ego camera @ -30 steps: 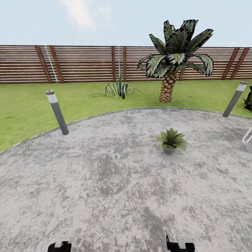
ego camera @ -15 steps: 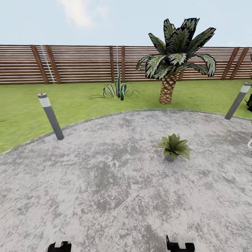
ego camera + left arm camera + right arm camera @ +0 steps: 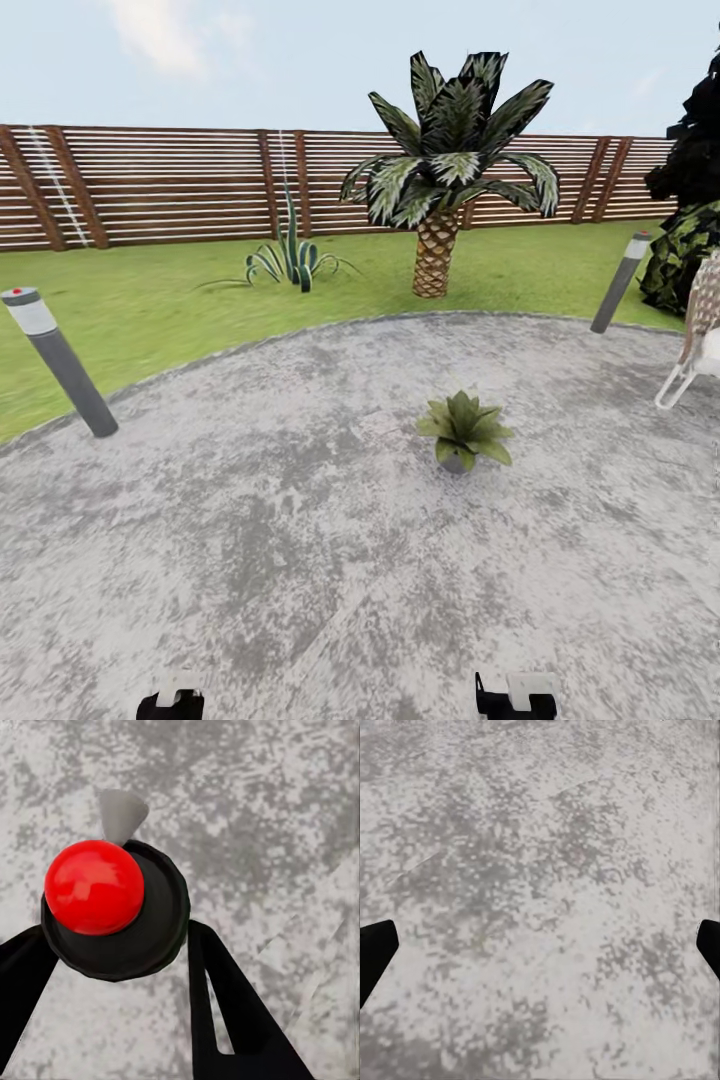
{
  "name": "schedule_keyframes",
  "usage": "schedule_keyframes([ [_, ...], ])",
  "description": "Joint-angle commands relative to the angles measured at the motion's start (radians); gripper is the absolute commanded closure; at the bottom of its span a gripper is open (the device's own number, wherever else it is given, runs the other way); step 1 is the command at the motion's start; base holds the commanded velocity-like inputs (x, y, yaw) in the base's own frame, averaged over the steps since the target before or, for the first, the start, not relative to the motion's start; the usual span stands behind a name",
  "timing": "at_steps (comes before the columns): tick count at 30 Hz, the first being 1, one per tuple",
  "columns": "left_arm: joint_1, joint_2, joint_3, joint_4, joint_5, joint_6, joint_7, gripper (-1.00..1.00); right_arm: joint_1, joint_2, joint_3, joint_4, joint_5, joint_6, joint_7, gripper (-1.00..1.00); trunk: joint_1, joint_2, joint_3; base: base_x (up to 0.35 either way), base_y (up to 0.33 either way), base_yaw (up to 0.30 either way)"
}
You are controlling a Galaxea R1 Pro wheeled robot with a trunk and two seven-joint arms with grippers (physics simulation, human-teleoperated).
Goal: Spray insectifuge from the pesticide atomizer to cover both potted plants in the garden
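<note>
The head view takes in the garden: a round mottled grey stone patio (image 3: 300, 540) ringed by green lawn (image 3: 180, 300), with a slatted brown wooden fence (image 3: 180, 185) along the back and a palm (image 3: 445, 180) with a scaly trunk standing on the grass before it. A dark shrub (image 3: 690, 230) and part of a wicker chair (image 3: 700, 330) sit at the right edge, and 2 grey bollard lamps (image 3: 55, 360) stand at the patio's rim, the other (image 3: 620, 282) far right. 1 potted plant (image 3: 462, 430) rests on the stone right of centre, well ahead of both arms. The left wrist view adds what the head view lacks: the pesticide atomizer (image 3: 112, 911), seen from above with its red top, pinched between the black fingers of the left gripper (image 3: 116, 945) over the paving. In the right wrist view the right gripper (image 3: 540, 945) is spread wide, its fingertips (image 3: 375, 952) at the picture's 2 sides, with nothing but stone between
</note>
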Motion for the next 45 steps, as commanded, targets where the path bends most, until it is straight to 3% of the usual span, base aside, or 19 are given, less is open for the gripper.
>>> schedule_keyframes([
  [1, 0.0, 0.0, 0.006, 0.001, -0.003, -0.003, -0.005, 1.0, -0.001, 0.0, 0.002, 0.001, 0.01, 0.0, -0.01, -1.0, 0.0, 0.0, -0.001, 0.282, 0.0, -0.275],
  [17, 0.0, 0.0, 0.006, 0.001, -0.003, -0.003, -0.005, 1.0, -0.001, 0.0, 0.002, 0.001, 0.01, 0.0, -0.01, -1.0, 0.0, 0.0, -0.001, 0.03, 0.0, -0.275],
  [30, 0.0, 0.0, 0.006, 0.0, -0.003, -0.003, -0.005, 1.0, -0.001, 0.0, 0.002, 0.001, 0.01, 0.0, -0.01, -1.0, 0.0, 0.0, -0.001, 0.306, 0.0, -0.261],
  [36, 0.0, 0.0, 0.006, 0.001, -0.004, -0.003, -0.005, 1.0, -0.001, 0.001, 0.002, 0.001, 0.01, 0.0, -0.01, -1.0, 0.0, 0.0, -0.001, 0.339, -0.038, -0.059],
  [45, 0.0, 0.0, 0.005, 0.001, -0.004, -0.003, -0.005, 1.0, -0.001, 0.001, 0.002, 0.001, 0.01, 0.0, -0.01, -1.0, 0.0, 0.0, 0.002, 0.021, -0.003, -0.149],
])
